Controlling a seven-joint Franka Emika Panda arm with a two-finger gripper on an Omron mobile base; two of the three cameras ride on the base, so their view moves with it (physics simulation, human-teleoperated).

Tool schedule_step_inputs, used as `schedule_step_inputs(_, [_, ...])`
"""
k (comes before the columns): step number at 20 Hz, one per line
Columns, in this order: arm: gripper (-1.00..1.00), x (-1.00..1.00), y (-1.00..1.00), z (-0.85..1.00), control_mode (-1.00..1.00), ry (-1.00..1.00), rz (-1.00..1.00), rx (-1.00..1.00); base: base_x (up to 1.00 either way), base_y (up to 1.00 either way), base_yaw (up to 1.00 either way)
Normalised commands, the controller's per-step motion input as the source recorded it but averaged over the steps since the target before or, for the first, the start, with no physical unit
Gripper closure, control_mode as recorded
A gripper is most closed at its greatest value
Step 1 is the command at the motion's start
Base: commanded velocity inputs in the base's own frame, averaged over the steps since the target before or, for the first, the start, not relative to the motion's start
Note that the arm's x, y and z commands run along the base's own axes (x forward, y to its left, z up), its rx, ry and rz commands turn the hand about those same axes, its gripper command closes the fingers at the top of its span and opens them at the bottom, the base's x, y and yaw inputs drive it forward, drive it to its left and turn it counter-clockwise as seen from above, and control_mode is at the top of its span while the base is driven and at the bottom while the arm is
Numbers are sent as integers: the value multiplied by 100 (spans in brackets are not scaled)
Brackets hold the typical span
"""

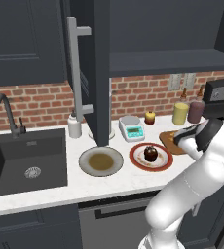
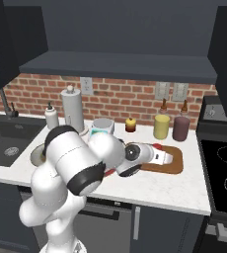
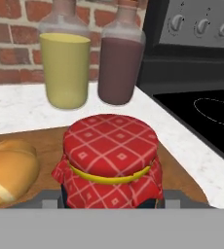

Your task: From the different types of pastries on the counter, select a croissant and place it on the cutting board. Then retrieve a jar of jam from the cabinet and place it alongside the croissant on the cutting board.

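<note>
Hand view: your gripper [image 3: 111, 204] sits low over the cutting board [image 3: 50, 141], its jaws closed on the jar of jam [image 3: 109, 160], whose red checked cloth cover sits just in front of the camera.
Grip: you hold the jar at its lower body, below the yellow band; the finger tips themselves are hidden, so the exact contact cannot be read.
Jar position: you have it at the board's right half, near the edge that faces the stove [image 3: 196, 53]; whether its base rests on the wood or hangs just above cannot be told.
Croissant: it lies on the board just beside the jar, toward the board's other end [image 3: 7, 170]; the two look apart, not touching.
Right base view: your arm reaches flat across the counter [image 2: 184, 190], hand over the board [image 2: 177, 163].
Behind the board: a yellow bottle [image 3: 65, 68] and a dark red bottle [image 3: 120, 65] stand by the brick wall, near the jar.
Judgement: placement beside the croissant looks nearly done; release remains.
Risk: a rough withdrawal could nudge the jar.
</note>
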Motion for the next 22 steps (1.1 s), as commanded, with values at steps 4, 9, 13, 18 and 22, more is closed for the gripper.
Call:
schedule_step_inputs(4, [100, 3, 0, -4, -100, 4, 0, 0, 0, 0, 0])
schedule_step_inputs(9, [100, 13, 0, -5, -100, 2, 0, 0, 0, 0, 0])
schedule_step_inputs(13, [-100, 16, -4, -11, -100, 2, 0, 0, 0, 0, 0])
schedule_step_inputs(18, [-100, -1, -19, -20, -100, 1, 0, 0, 0, 0, 0])
schedule_step_inputs(22, [-100, -11, -25, -7, -100, 0, 0, 0, 0, 0, 0])
